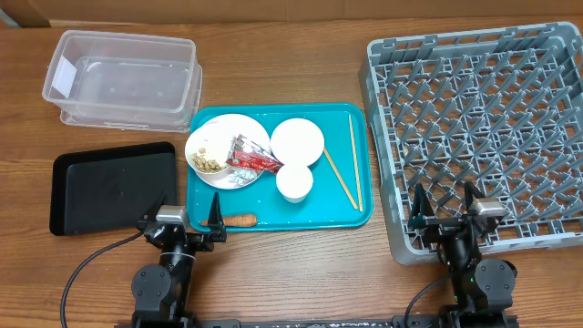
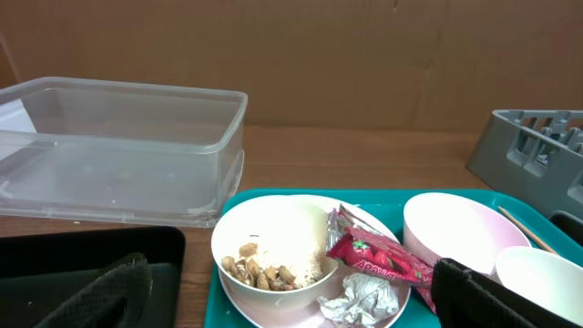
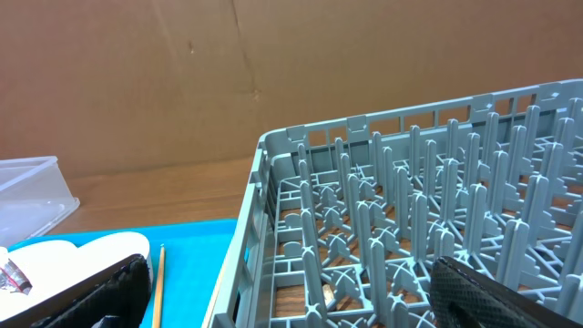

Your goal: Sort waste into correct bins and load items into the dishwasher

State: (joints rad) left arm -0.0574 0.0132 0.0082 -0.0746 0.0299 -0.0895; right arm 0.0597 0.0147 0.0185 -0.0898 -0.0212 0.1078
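A teal tray (image 1: 278,214) holds a white plate (image 1: 260,135) with a bowl of nut scraps and rice (image 1: 208,164), a red-and-white wrapper (image 1: 253,158) and crumpled paper (image 1: 239,179). Beside them are a white bowl (image 1: 297,141), a cup (image 1: 294,182), chopsticks (image 1: 352,169) and a carrot (image 1: 240,220). The left wrist view shows the scraps (image 2: 264,271), wrapper (image 2: 378,260) and paper (image 2: 364,296). My left gripper (image 1: 189,217) (image 2: 296,310) is open and empty at the tray's near-left corner. My right gripper (image 1: 446,208) (image 3: 291,292) is open and empty over the grey dish rack's (image 1: 483,137) (image 3: 383,210) near edge.
A clear tub (image 1: 123,77) (image 2: 118,150) stands at the back left. A flat black tray (image 1: 109,187) (image 2: 55,255) lies left of the teal tray. A brown cardboard wall backs the table. Bare wood runs along the front edge.
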